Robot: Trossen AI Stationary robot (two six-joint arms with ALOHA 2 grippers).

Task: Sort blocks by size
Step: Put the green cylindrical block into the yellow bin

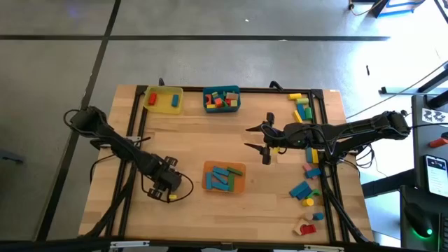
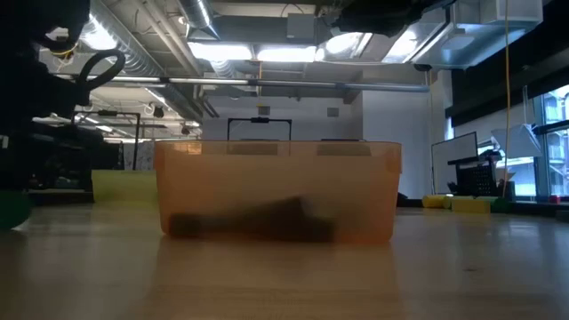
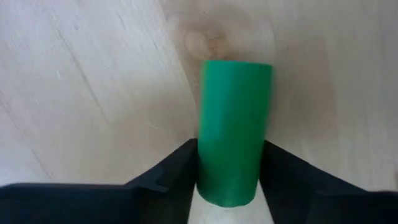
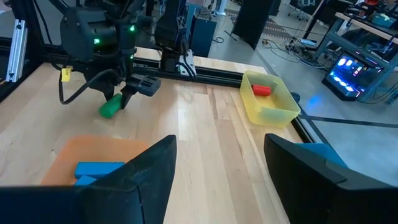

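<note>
We begin at the left, where the left gripper point(image 1: 170, 187) sits low over the bare table point(image 1: 189, 140), short of the orange bin point(image 1: 225, 178). Its two fingers point(image 3: 177, 171) flank a green cylinder block point(image 3: 233, 134) that lies on its side on the wood; the jaws press against its two flanks, so we read them as pinching the cylinder. The block rests on the table, which suggests a grasp only just made, with no lift yet. From the right wrist view the same green cylinder point(image 4: 111, 107) shows under the left gripper point(image 4: 124, 93), just beside the orange bin point(image 4: 93, 155).

At the far edge we find the yellow bin point(image 1: 164, 99), holding a red piece and a blue one, and next to it the teal bin point(image 1: 222, 99), packed with small mixed blocks. The orange bin, nearer the middle, holds long blue blocks point(image 1: 224, 178); we judge that each bin takes one size class, which would explain the three separate loads.

Further right, the right gripper point(image 1: 266, 139) hovers above open table with its jaws spread and nothing between them, apparently waiting clear of the left arm's work. At the right edge lie the unsorted blocks point(image 1: 308, 178), strung along the table's side and well apart from the bins. Much of the sorting therefore appears to remain.
</note>
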